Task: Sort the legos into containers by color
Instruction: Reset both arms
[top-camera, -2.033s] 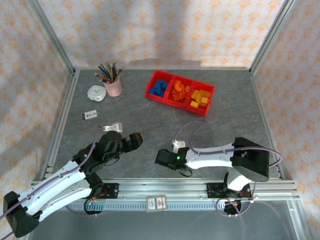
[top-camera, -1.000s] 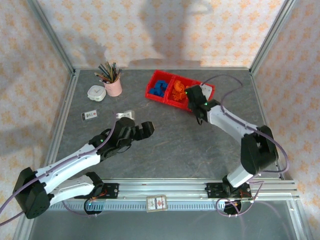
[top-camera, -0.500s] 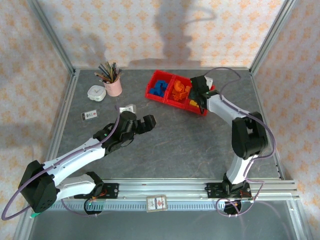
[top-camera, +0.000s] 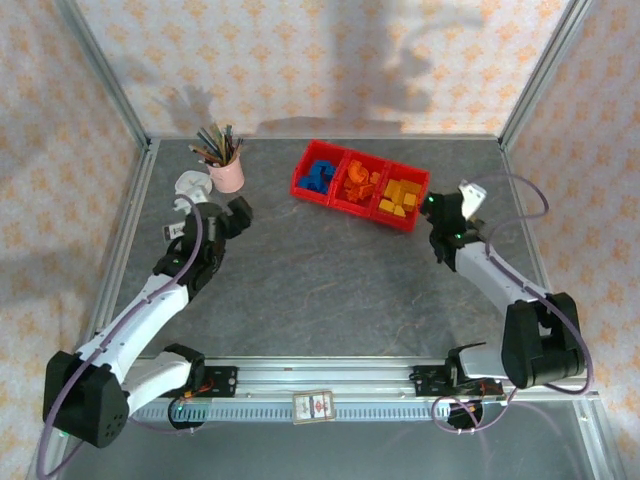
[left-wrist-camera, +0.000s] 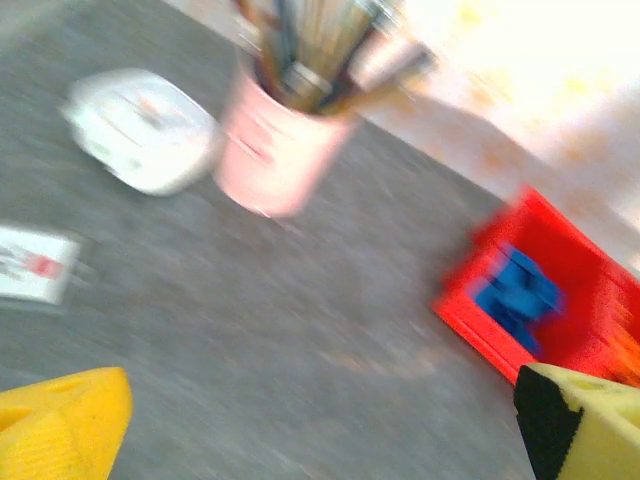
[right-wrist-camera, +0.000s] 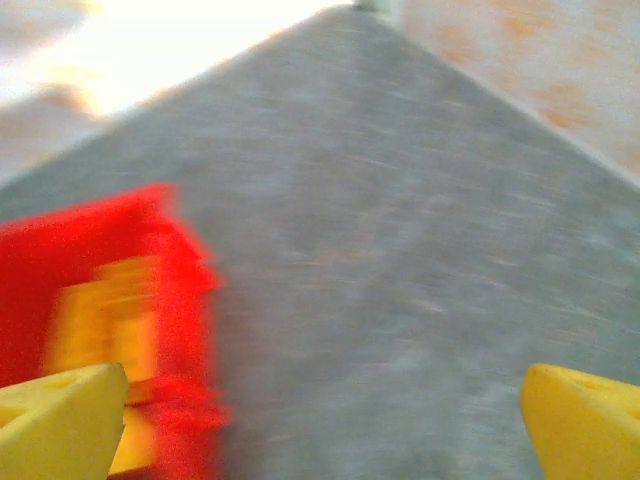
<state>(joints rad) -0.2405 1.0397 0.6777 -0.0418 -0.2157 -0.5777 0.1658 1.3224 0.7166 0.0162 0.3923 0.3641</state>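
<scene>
Your right gripper (right-wrist-camera: 325, 415) hangs with its fingers wide apart and nothing between them, just off the right end of the containers (top-camera: 360, 186) and over the bare surface (top-camera: 330, 280). Your left gripper (left-wrist-camera: 310, 420) is spread and empty too. It sits on the far left, close to the pink pencil cup (top-camera: 227, 175) and the white dish (top-camera: 188, 182), with a small card (left-wrist-camera: 30, 262) lying near it.

Every one of the legos (top-camera: 358, 180) that I can make out lies in the red row. Blue is in the left compartment, orange in the middle, and yellow in the right one, the one next to your right gripper. By my reading the sorting is done or nearly so, and the step in hand is to pull clear and check.

To do that well, lift the right gripper before you swing it towards the near edge, so a finger does not catch the rim of the yellow compartment and shove the whole row. Keep the fingers spread as you go, since there is nothing to carry.

On the left, back away from the pencil cup in a straight line. It looks top-heavy with pencils and a sideways brush could tip it.

Both wrist views are blurred, so trust the overhead view. Once both arms are drawn back, look over the surface they were covering for any stray brick.
</scene>
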